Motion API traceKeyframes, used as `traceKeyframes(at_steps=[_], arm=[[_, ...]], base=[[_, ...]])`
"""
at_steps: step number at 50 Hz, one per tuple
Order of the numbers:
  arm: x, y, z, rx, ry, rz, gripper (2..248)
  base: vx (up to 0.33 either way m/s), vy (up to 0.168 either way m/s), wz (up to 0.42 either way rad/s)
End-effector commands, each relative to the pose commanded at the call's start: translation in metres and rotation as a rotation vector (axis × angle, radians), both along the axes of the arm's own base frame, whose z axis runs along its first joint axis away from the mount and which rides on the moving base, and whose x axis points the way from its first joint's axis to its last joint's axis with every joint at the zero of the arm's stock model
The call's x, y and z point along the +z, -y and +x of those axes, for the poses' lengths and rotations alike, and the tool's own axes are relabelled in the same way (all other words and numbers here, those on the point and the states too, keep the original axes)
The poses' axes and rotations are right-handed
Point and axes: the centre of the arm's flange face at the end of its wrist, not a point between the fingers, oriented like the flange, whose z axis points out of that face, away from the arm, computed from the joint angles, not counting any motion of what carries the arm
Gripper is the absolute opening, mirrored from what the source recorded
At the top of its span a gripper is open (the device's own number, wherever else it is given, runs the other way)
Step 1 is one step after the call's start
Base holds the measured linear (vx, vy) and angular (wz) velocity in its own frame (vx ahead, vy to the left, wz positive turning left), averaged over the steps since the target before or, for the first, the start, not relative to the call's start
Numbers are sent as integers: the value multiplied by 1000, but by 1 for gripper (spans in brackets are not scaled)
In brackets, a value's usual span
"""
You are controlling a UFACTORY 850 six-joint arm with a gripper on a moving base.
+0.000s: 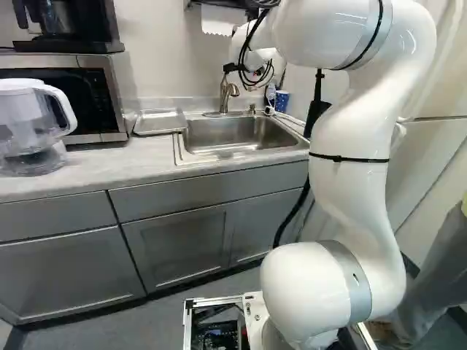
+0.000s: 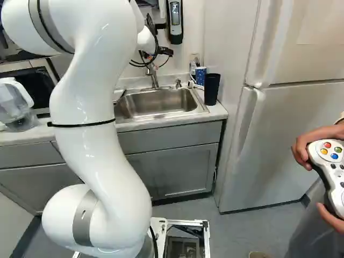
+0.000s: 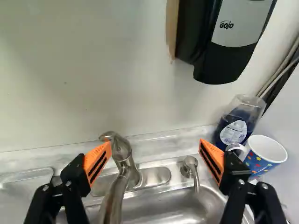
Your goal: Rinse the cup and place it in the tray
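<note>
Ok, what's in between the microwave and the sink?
The silvery tray lies there, right beside the sink. The left base view shows it.

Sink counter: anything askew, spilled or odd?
No spill or damage visible. One oddity, right base view: the black tumbler stands near the right end of the counter, so a bump might knock it off. The polka-dot cup is upright by the bottle; the tray lies flat beside the sink.
</note>
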Motion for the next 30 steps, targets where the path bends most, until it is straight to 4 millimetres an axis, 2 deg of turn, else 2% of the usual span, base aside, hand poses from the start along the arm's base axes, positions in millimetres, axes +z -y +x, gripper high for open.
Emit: traceKeyframes(at_steps=[30], arm=[[2,1,14,-2,47,1,247]], base=[[0,0,0]])
